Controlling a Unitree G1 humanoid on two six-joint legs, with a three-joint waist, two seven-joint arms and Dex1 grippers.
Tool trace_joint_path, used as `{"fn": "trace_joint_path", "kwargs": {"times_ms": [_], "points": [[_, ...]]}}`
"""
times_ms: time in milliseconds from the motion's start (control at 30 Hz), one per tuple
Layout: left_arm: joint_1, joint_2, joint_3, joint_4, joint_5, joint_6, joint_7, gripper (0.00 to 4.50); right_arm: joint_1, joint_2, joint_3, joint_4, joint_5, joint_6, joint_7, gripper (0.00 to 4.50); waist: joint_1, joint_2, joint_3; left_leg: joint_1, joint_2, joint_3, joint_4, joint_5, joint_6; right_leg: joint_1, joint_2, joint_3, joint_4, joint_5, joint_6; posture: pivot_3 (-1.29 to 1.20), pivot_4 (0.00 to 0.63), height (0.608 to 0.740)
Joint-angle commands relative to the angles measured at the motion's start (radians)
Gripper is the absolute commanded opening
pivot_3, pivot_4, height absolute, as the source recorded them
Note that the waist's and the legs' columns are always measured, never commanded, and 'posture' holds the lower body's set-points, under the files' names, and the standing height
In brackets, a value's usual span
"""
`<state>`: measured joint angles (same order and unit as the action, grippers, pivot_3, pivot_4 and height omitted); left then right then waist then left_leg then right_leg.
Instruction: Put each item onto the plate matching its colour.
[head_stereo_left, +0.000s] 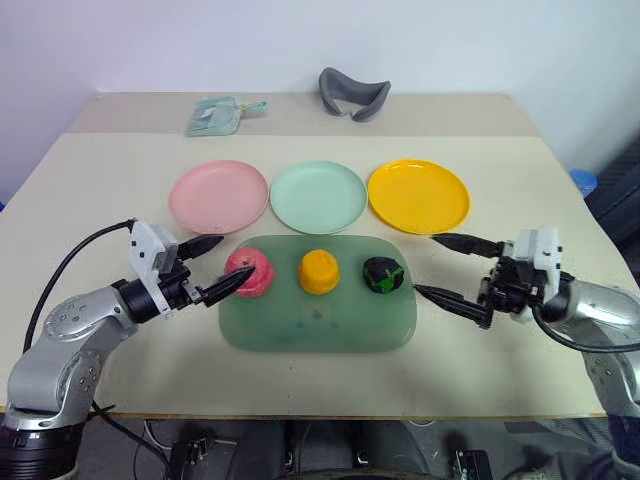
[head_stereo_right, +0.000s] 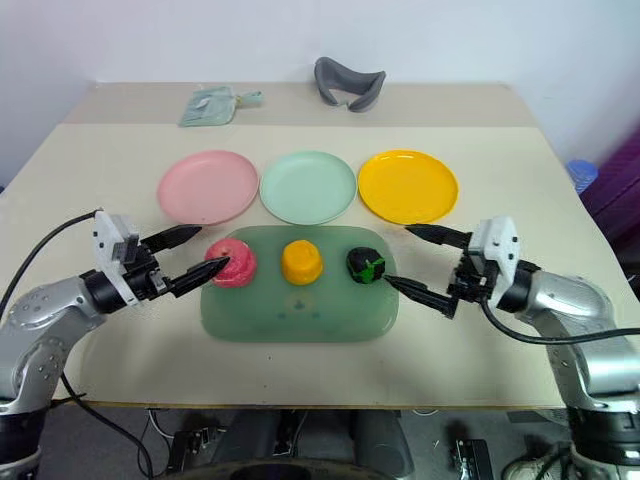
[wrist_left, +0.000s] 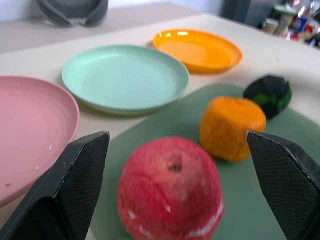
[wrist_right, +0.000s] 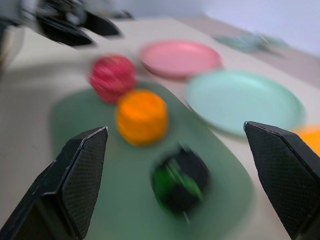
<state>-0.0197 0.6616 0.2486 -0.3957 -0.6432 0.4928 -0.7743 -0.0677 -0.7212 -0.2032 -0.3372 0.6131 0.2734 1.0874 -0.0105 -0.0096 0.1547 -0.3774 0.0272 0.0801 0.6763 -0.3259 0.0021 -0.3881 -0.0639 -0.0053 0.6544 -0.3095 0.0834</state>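
Three round plates lie in a row across the table: pink (head_stereo_left: 218, 196), mint green (head_stereo_left: 318, 197) and orange-yellow (head_stereo_left: 418, 195). In front of them, a translucent green tray (head_stereo_left: 300, 335) carries a pinkish-red apple-like item (head_stereo_left: 250, 272), an orange-yellow item (head_stereo_left: 319, 271) and a dark green-and-black item (head_stereo_left: 383, 275). My left gripper (head_stereo_left: 222, 265) is open at the tray's left end, its lower fingertip right at the red item (wrist_left: 170, 187), which sits ahead between the fingers. My right gripper (head_stereo_left: 428, 265) is open just right of the green-and-black item (wrist_right: 180, 182), clear of it.
A grey curved object (head_stereo_left: 354, 93) and a pale green packet (head_stereo_left: 218, 114) lie at the far edge of the table. Bare tabletop surrounds the tray on both sides and in front. A blue object (head_stereo_left: 583, 182) sits beyond the table's right edge.
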Motion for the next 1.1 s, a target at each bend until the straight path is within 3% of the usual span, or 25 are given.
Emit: {"fn": "trace_joint_path", "kwargs": {"times_ms": [33, 433, 1100], "points": [[-0.007, -0.008, -0.002, -0.038, 0.002, -0.001, 0.024, 4.5, -0.019, 0.012, 0.026, -0.004, 0.021, -0.024, 0.045, 4.44, 0.001, 0.0, 0.0, 0.0, 0.0, 0.0, 0.0, 0.0, 0.0, 0.0, 0.0, 0.0, 0.0, 0.0, 0.0, 0.0, 0.15, 0.74], [0.017, -0.035, -0.033, -0.064, 0.075, -0.02, 0.11, 4.5, -0.133, 0.078, 0.097, 0.092, -0.031, -0.116, 0.088, 4.44, -0.001, 0.0, 0.0, 0.0, 0.0, 0.0, 0.0, 0.002, -0.004, 0.0, 0.0, 0.0, 0.0, 0.0, 0.0, 0.0, 0.15, 0.74], [0.05, -0.122, -0.119, -0.017, 0.209, -0.064, 0.173, 4.5, -0.163, 0.095, 0.118, 0.139, -0.062, -0.165, 0.093, 4.44, -0.004, 0.0, 0.0, 0.0, 0.0, 0.0, 0.0, 0.002, -0.004, -0.001, -0.001, 0.0, 0.0, 0.0, 0.0, 0.0, 0.15, 0.74]]}}
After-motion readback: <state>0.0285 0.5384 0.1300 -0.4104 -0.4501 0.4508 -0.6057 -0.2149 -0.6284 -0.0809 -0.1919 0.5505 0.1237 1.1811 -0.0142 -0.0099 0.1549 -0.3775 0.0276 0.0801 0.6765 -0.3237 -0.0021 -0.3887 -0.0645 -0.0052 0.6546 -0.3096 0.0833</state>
